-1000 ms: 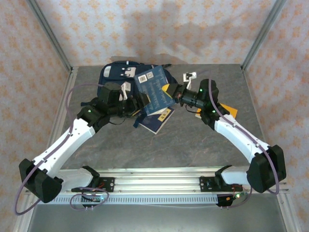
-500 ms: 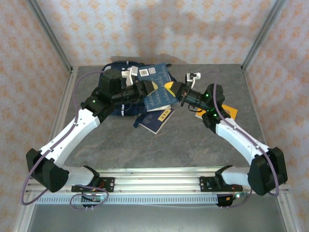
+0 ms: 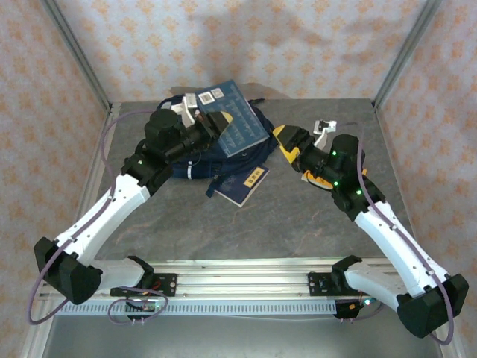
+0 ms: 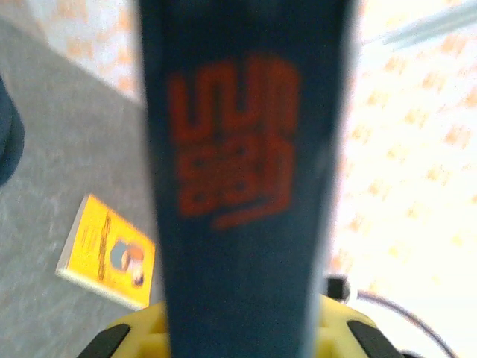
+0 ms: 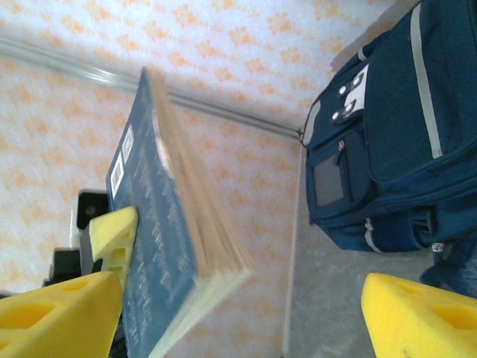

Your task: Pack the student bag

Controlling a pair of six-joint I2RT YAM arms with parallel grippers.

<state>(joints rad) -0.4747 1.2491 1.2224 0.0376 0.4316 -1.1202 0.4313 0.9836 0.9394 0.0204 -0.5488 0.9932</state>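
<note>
The student bag (image 3: pixel 237 158), navy blue with grey stripes, lies at the back of the table, and its front pocket shows in the right wrist view (image 5: pixel 395 134). My left gripper (image 3: pixel 215 123) is shut on a blue book (image 3: pixel 231 123) and holds it tilted in the air above the bag. In the left wrist view the book's spine (image 4: pixel 238 171) with red lettering stands between my yellow fingers (image 4: pixel 130 335). My right gripper (image 3: pixel 289 145) is open just right of the book and apart from it. The held book (image 5: pixel 156 246) shows there too, in the left part of the gap between the open jaws.
A second blue book (image 3: pixel 240 186) lies on the table in front of the bag. A yellow book (image 3: pixel 317 179) lies partly under my right arm and appears on the grey tabletop (image 4: pixel 108 253). Patterned walls and metal frame posts (image 3: pixel 74 52) enclose the table.
My right gripper opened, let go of the blue book and drew back to the right. My left gripper shut on the book and carried it up and back over the bag.
</note>
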